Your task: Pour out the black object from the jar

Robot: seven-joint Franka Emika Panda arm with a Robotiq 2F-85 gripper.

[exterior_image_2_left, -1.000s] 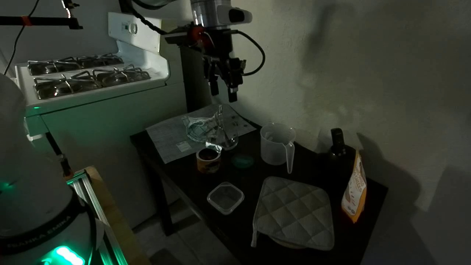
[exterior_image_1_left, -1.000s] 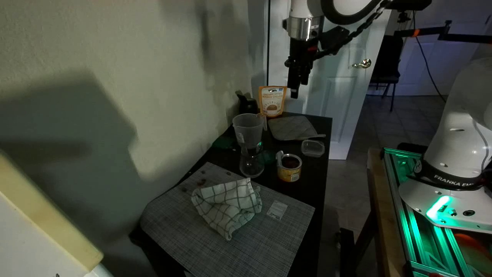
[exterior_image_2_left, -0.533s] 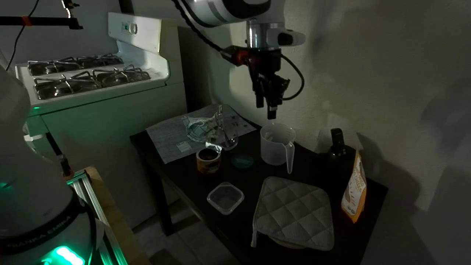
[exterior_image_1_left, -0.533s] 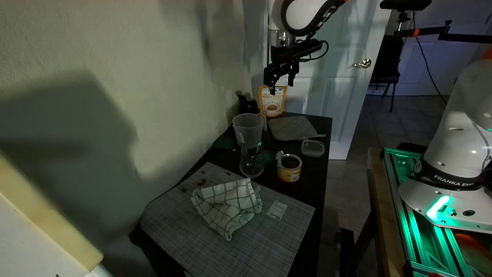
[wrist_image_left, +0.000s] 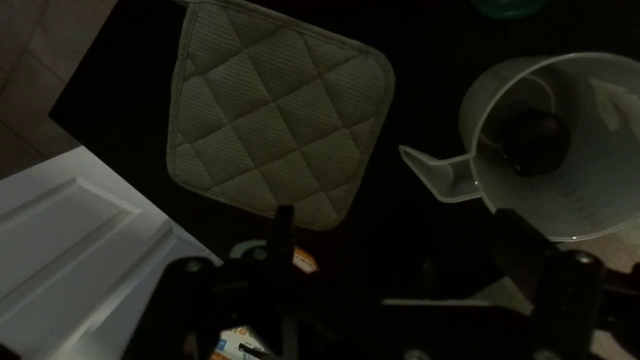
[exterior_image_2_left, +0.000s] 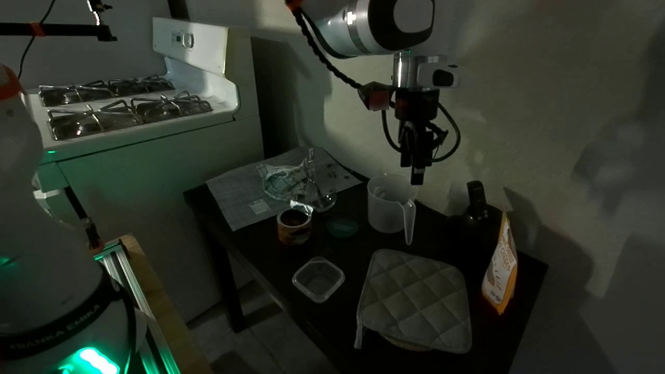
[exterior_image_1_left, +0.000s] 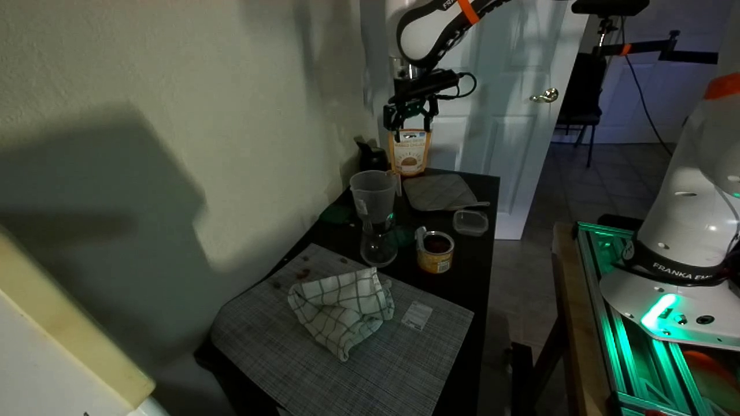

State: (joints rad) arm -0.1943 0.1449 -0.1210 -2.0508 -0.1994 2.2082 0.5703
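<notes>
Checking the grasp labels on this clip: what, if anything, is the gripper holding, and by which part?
Nothing is held. The gripper is open, and the jug stands upright on the table, ungripped.

In the last second the hand [exterior_image_1_left: 412, 133] has moved toward the edges of the tabletop [exterior_image_1_left: 467, 274] nearest the door [exterior_image_1_left: 503, 138] and wall [exterior_image_1_left: 254, 150], dropping lower and turning.

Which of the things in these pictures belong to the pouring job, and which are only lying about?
For the job:
translucent handled jar
black object inside it
open gripper

Apparently just lying about:
quilted pot holder
checked cloth
opened can
clear flask
orange pouch
placemat
</notes>
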